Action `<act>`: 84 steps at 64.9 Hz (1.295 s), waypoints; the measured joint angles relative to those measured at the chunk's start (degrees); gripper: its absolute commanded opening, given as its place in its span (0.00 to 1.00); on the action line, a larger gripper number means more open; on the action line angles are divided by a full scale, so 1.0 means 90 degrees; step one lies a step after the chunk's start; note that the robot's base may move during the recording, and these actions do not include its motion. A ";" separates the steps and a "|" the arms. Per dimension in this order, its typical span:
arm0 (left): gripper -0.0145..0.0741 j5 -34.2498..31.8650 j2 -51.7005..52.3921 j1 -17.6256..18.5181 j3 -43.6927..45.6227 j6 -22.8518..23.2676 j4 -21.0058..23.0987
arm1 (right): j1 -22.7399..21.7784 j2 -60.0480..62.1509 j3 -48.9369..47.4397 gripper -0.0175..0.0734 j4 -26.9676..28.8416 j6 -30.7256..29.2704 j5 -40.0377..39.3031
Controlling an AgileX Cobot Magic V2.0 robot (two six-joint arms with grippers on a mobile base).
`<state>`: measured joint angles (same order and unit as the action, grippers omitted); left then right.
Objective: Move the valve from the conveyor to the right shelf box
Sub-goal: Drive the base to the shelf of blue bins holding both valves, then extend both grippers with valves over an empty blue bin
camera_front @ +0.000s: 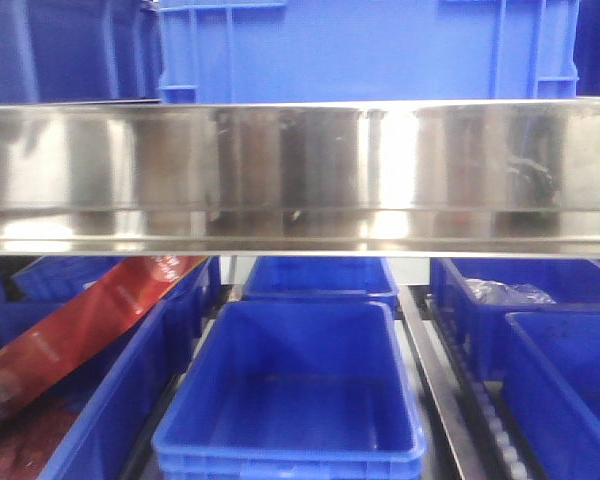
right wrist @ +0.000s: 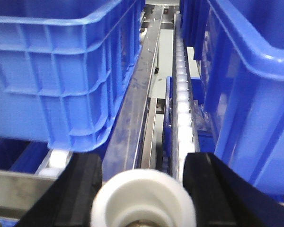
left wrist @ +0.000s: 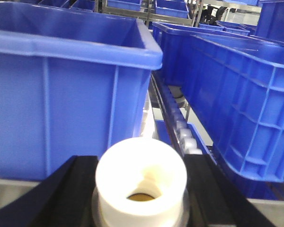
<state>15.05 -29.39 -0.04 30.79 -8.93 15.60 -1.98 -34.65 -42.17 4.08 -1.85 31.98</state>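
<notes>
White cylindrical plastic valve (left wrist: 141,182) with a round open mouth stands upright between the two black fingers (left wrist: 71,194) of the left gripper (left wrist: 141,160), which press on its sides and clamp it. Just behind it rises a tall smooth-walled blue plastic crate (left wrist: 61,94). A ribbed blue plastic crate (left wrist: 246,109) lies to the right, and a track of small white rollers (left wrist: 180,130) runs between the two.

The right gripper (right wrist: 143,157) likewise has its black fingers (right wrist: 80,189) closed on a second white valve (right wrist: 143,201), blurred at the bottom edge of the right wrist view. Beyond it a grey steel rail (right wrist: 137,109) and a line of white rollers (right wrist: 184,94) pass between a blue crate with ribbed walls (right wrist: 61,71) on the left and a plain blue crate (right wrist: 246,94) on the right.

In the front view a shiny stainless-steel shelf beam (camera_front: 300,170) spans the frame. Below it sits an open blue plastic bin (camera_front: 290,400), with a red printed strip (camera_front: 80,320) to its left.
</notes>
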 measured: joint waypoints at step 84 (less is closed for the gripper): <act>0.04 -0.0040 0.0000 0.0000 0.0000 0.0000 0.0000 | 0.0000 0.0000 0.0000 0.01 0.0000 0.0000 0.0000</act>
<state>14.69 -29.39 -0.04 30.79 -8.93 15.60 -1.98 -34.65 -42.17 4.08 -1.85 31.98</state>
